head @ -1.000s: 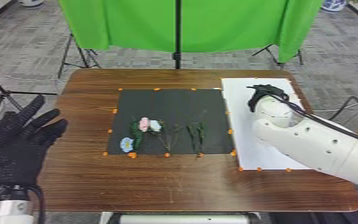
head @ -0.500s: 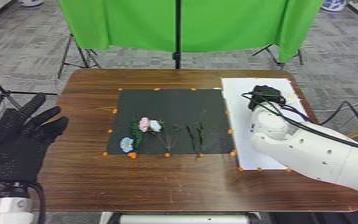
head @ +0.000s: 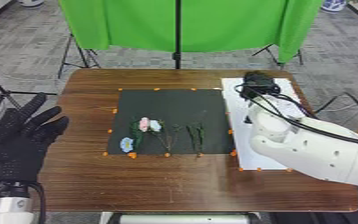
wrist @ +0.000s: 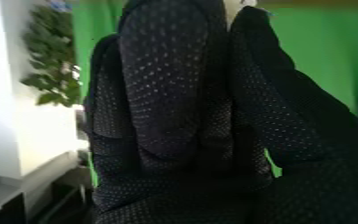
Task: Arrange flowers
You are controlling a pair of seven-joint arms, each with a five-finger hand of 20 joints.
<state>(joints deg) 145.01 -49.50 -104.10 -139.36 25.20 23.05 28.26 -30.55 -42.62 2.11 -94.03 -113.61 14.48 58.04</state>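
My right hand (head: 258, 81) is above the far end of the white sheet (head: 238, 90). In the right wrist view, the thumb of my right hand (wrist: 167, 80) meets the fingers near the tips; whether anything is pinched between them, I cannot tell. On the black sheet (head: 171, 102) lie a blue flower (head: 127, 145), a pink flower (head: 143, 124), a white flower (head: 155, 125) and green stems (head: 196, 135). Open and palm up, my left hand (head: 17, 145) stays off the table's left side.
Orange markers (head: 133, 155) line the edges of both sheets on the brown table (head: 175, 185). A green curtain (head: 131, 25) hangs beyond the far edge, with a black stand (head: 177, 40) in front. My right forearm covers part of the white sheet.
My right hand has moved away toward the far edge of the white sheet and slightly left, and its wrist has turned. The left hand and the flowers on the black sheet have stayed put.
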